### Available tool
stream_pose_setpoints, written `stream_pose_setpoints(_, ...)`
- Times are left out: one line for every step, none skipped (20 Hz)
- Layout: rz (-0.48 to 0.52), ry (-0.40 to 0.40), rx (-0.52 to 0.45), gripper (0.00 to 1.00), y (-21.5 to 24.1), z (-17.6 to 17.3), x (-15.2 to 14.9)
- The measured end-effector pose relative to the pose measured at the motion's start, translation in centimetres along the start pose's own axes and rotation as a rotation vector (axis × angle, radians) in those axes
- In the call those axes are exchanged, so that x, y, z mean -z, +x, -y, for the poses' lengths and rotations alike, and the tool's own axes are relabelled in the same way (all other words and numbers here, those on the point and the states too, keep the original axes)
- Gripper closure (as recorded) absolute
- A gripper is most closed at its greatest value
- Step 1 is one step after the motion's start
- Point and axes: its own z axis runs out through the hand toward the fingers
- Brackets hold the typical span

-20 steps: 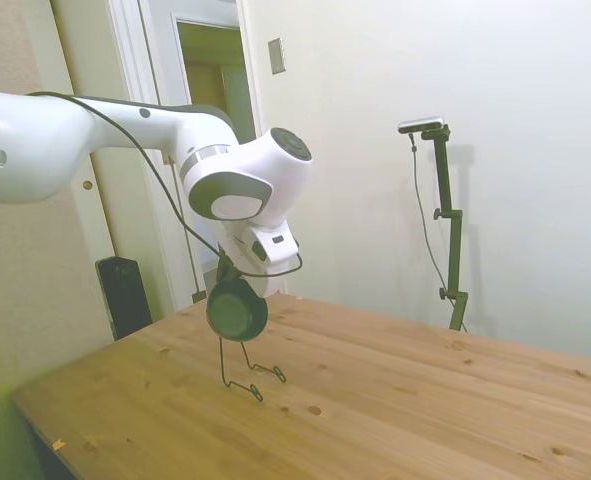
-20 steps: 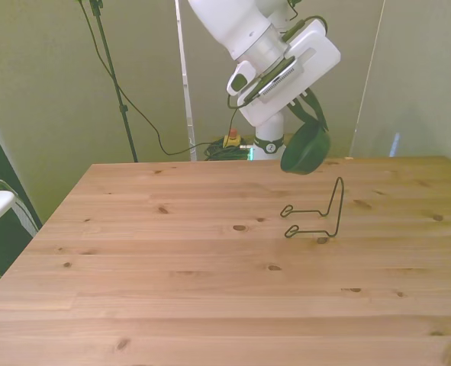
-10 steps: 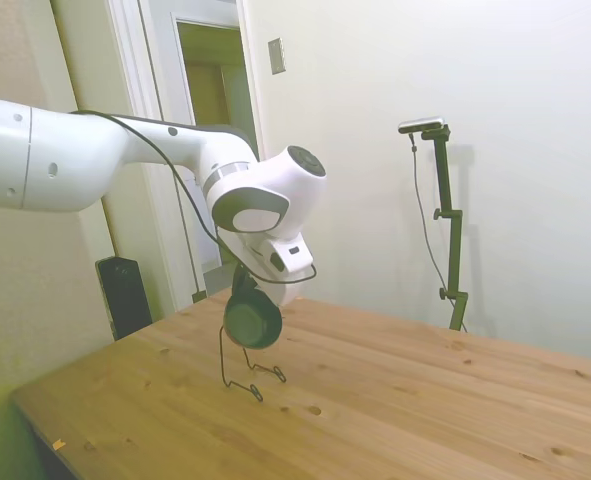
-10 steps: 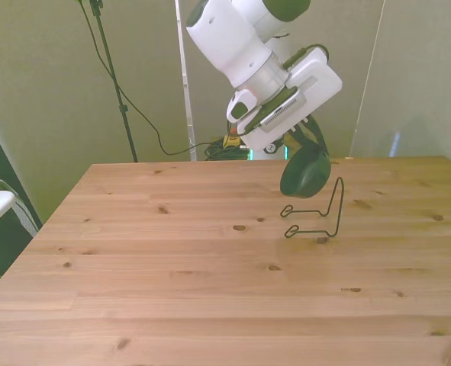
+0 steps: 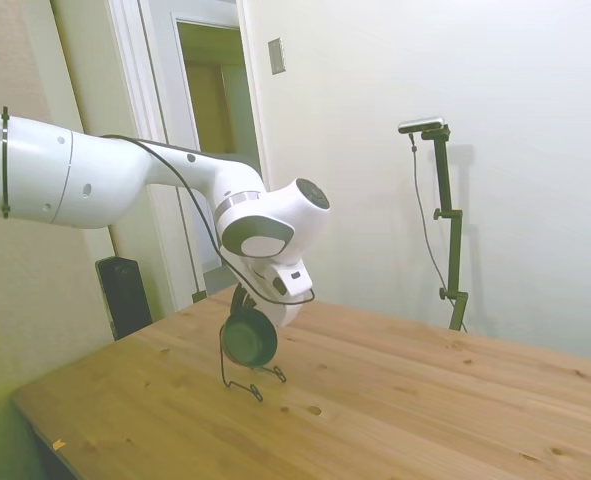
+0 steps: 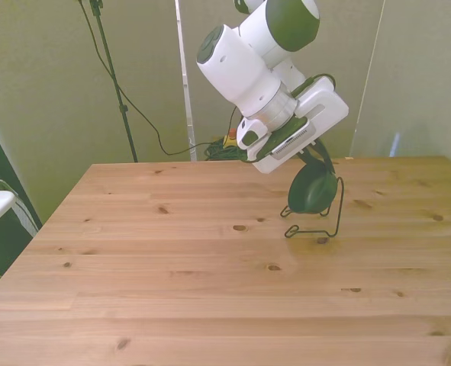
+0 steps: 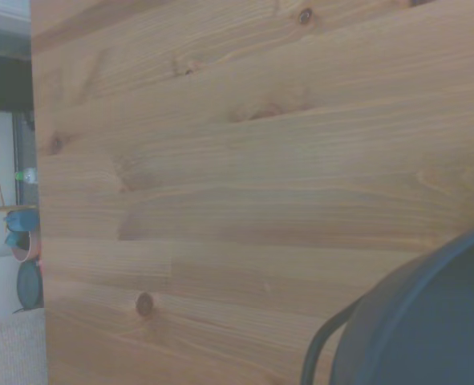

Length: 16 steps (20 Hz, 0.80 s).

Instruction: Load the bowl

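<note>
The small dark green bowl (image 5: 249, 340) (image 6: 311, 191) hangs on edge from my gripper (image 5: 243, 300) (image 6: 315, 157), which is shut on its upper rim. It sits low over the table, right against the upright of the thin black wire rack (image 5: 243, 384) (image 6: 336, 213) and just above the rack's base loops. Whether the bowl touches the wire I cannot tell. In the wrist view the bowl (image 7: 429, 321) fills one corner as a dark blur, with a curved piece of rack wire (image 7: 315, 353) beside it.
The wooden table (image 6: 172, 267) stretches wide toward the front view's left and toward the camera. Past the table edge in the wrist view, a few small blue and red items (image 7: 22, 233) lie on the floor.
The arm has come down and shifted toward the front view's right, bringing the held bowl from above the rack down against its upright wire.
</note>
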Motion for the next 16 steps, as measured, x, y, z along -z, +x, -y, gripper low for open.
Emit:
stream_pose_setpoints(0.001,-0.001,0.001,1.0,0.0,0.0,-0.2)
stream_pose_setpoints(0.002,-0.002,0.001,1.0,0.0,0.0,-0.4)
stream_pose_setpoints(-0.001,-0.002,0.001,1.0,0.0,0.0,-0.6)
stream_pose_setpoints(-0.004,-0.002,0.0,1.0,0.0,0.0,-0.9)
stream_pose_setpoints(-0.009,-0.001,0.001,1.0,0.1,-0.1,-1.2)
stream_pose_setpoints(-0.011,0.002,0.002,1.0,0.2,-0.1,-1.5)
stream_pose_setpoints(-0.017,0.008,0.005,1.0,0.2,-0.1,-1.6)
stream_pose_setpoints(-0.018,0.017,0.009,1.0,0.2,0.0,-1.7)
stream_pose_setpoints(-0.021,0.024,0.012,1.0,0.2,0.0,-1.7)
stream_pose_setpoints(-0.021,0.026,0.015,1.0,0.2,-0.1,-1.7)
stream_pose_setpoints(-0.02,0.026,0.016,1.0,0.2,-0.3,-1.8)
stream_pose_setpoints(-0.017,0.025,0.017,1.0,0.2,-0.4,-2.0)
stream_pose_setpoints(-0.015,0.023,0.017,1.0,0.2,-0.5,-2.1)
stream_pose_setpoints(-0.013,0.021,0.015,1.0,0.2,-0.6,-2.3)
stream_pose_setpoints(-0.01,0.02,0.014,1.0,0.2,-0.7,-2.4)
stream_pose_setpoints(-0.008,0.018,0.013,1.0,0.3,-0.9,-2.6)
